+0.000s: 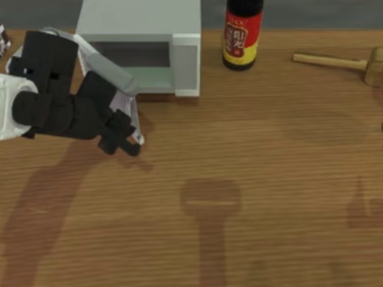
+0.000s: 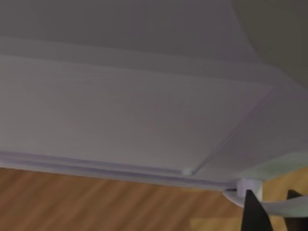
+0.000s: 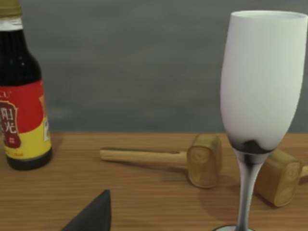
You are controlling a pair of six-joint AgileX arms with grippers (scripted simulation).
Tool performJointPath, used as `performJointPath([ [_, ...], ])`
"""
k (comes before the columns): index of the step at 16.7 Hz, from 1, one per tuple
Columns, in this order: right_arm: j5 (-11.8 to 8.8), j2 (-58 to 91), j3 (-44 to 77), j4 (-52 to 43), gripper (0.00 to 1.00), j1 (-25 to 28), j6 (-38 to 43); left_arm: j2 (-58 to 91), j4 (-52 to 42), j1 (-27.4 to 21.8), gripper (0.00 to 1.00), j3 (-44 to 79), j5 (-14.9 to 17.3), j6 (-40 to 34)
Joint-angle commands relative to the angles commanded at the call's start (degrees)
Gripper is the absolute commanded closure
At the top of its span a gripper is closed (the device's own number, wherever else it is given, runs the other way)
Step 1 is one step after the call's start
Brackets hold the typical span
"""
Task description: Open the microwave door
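The microwave (image 1: 140,18) stands at the back left of the table, its pale interior (image 1: 149,75) exposed. The microwave door (image 1: 111,69) is swung out toward the front left, roughly half open. My left gripper (image 1: 128,142) is at the door's free edge, shut on the white handle strip (image 1: 134,116). The left wrist view shows the door panel (image 2: 134,110) close up, with dark fingertips (image 2: 252,214) on either side of the handle (image 2: 250,185). My right arm is out of the top view. Only a dark part of the right gripper (image 3: 91,216) shows, low over the table.
A dark sauce bottle (image 1: 242,33) with a red and yellow label stands just right of the microwave. A wooden mallet (image 1: 335,61) lies at the back right. The right wrist view shows a white goblet (image 3: 262,82) close by and a second mallet (image 3: 279,178) behind it.
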Motion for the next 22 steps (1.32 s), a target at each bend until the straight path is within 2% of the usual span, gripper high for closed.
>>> performJointPath([
  [17, 0.0, 0.0, 0.0, 0.0, 0.0, 0.0, 0.0, 0.0, 0.0, 0.0, 1.0, 0.0, 0.0, 0.0],
  [22, 0.0, 0.0, 0.0, 0.0, 0.0, 0.0, 0.0, -0.1, -0.9, 0.6, 1.0, -0.2, 1.6, 1.9],
])
